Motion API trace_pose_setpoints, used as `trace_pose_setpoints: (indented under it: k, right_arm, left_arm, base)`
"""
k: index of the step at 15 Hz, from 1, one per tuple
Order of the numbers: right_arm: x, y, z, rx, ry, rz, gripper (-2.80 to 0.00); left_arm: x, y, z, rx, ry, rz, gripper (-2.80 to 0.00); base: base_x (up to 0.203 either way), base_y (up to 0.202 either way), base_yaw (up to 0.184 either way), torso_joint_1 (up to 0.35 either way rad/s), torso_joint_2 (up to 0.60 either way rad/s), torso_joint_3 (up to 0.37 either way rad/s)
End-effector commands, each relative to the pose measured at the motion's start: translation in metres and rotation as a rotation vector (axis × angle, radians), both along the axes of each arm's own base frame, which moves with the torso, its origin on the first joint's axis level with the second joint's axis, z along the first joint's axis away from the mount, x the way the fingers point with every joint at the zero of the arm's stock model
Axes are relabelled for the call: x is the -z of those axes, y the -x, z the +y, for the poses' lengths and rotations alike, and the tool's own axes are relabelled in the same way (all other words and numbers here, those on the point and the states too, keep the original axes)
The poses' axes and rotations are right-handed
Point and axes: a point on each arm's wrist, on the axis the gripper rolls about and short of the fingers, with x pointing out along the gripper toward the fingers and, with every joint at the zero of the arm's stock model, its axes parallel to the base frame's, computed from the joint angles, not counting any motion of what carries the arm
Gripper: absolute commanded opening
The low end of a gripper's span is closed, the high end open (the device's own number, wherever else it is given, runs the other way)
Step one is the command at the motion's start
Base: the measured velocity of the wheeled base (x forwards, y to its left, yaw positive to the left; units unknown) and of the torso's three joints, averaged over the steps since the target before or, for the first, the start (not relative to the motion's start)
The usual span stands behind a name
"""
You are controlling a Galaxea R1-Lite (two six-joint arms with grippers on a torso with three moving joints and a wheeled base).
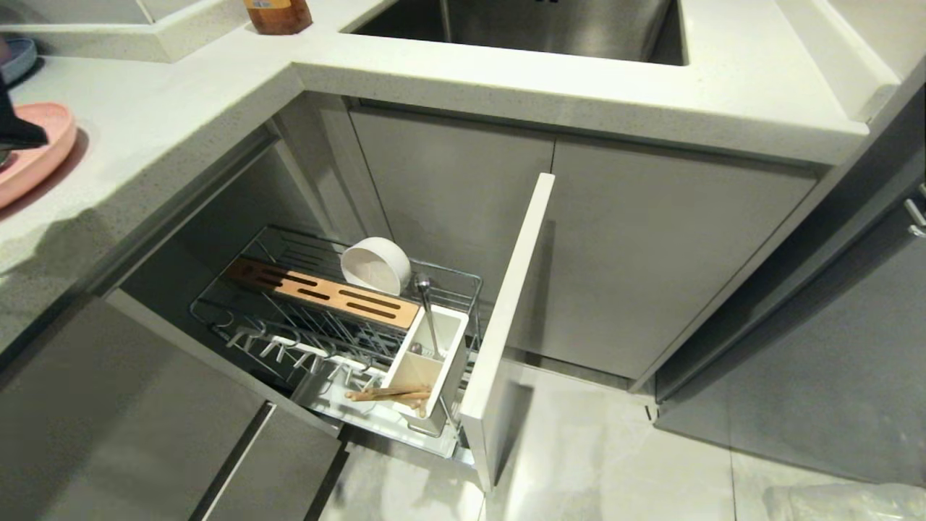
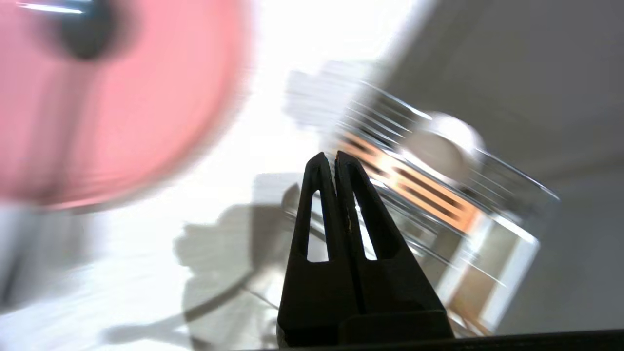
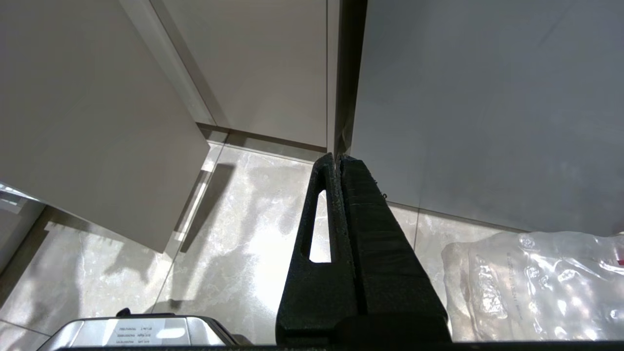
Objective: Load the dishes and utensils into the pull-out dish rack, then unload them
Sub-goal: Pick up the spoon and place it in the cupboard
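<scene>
The rack (image 1: 340,318) stands pulled out at centre frame in the head view. It holds the bowl (image 1: 376,265) on its side behind the wooden block (image 1: 325,289), and the spoon (image 1: 428,311) and chopsticks (image 1: 387,394) in the white box (image 1: 427,365). The plate (image 1: 32,155) lies on the desk (image 1: 159,123) at the far left edge, outside the rack.

Judged step: fetch the plate for loading.

1. Part the fingers before descending; the left hand (image 2: 327,157) is fully closed and holds nothing.
2. Approach the rim, not the flat centre, so one finger passes under the edge.
3. Lift clear of the desk edge before swinging toward the rack pegs (image 1: 304,351).

In the left wrist view the plate fills the upper left of the frame, apart from the fingertips; the rack lies right of centre beyond them. The right hand (image 3: 337,157), closed and empty, is parked over the floor.
</scene>
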Motion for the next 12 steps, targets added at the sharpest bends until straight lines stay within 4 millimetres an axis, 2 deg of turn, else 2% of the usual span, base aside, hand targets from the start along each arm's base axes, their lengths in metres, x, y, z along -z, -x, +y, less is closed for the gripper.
trace_pose_setpoints:
  k: [1,6,10,12]
  right_arm:
    - [0.001,0.000,0.000,0.001,0.000,0.002,-2.80]
    - [0.001,0.000,0.000,0.000,0.000,0.002,-2.80]
    - [0.001,0.000,0.000,0.000,0.000,0.003,-2.80]
    - [0.001,0.000,0.000,0.000,0.000,0.002,-2.80]
  left_arm:
    - [-0.005,0.016,0.016,-0.110,-0.011,-0.034,-2.80]
    - [-0.007,0.030,0.054,-0.400,-0.033,-0.036,-2.80]
    - [-0.008,0.045,0.078,-0.465,0.015,-0.053,-2.80]
    - [-0.007,0.050,0.084,-0.411,0.065,-0.039,-2.80]
  base:
    - [0.000,0.000,0.000,0.000,0.00,0.000]
    - [0.000,0.000,0.000,0.000,0.00,0.000]
    - [0.000,0.000,0.000,0.000,0.00,0.000]
    - [0.000,0.000,0.000,0.000,0.00,0.000]
